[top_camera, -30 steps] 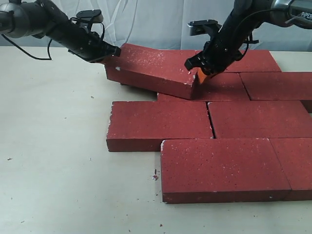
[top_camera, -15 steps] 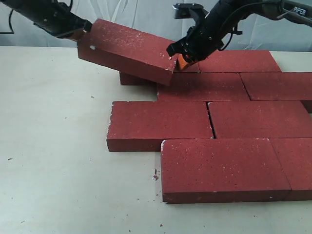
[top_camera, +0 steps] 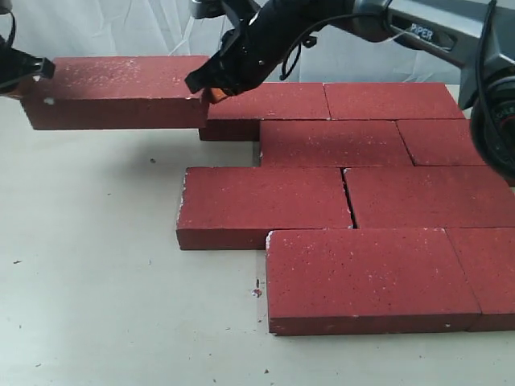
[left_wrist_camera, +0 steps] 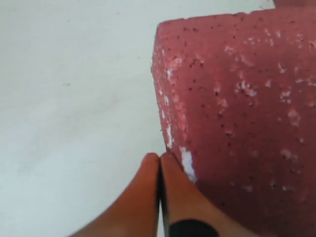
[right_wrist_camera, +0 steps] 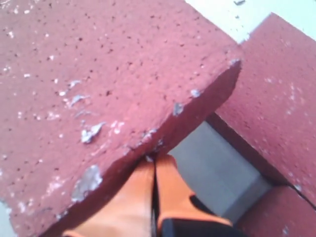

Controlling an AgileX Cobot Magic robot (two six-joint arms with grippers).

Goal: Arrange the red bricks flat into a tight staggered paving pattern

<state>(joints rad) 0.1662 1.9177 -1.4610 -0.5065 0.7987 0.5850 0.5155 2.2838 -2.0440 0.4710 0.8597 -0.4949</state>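
- Swinging left and levelling out, the brick (top_camera: 113,90) is no longer tilting over the back row (top_camera: 322,100) as it was half a second ago. It is now hanging flat just past the paving's left edge, over bare worktop (top_camera: 88,265).
- The left end effector (top_camera: 34,69) is pushing on the brick's outer end. Its wrist view is showing orange fingers (left_wrist_camera: 143,197) pressed together, tips touching the chipped corner and pinching nothing.
- The right end effector (top_camera: 206,85) is reaching across the middle and bearing on the opposite end, its own fingers also pressed together and tucked against the lower edge.
- So the two arms are carrying the brick by squeezing it between them, probably because it is too thick for either to span.
- The laid bricks (top_camera: 346,201) are lying flat in staggered rows, with a thin gap showing in the middle row.
- Next, by my reading, it is needing to come down flat and slide tight against a row's left end. Any slackening of that inward push is risking a drop.
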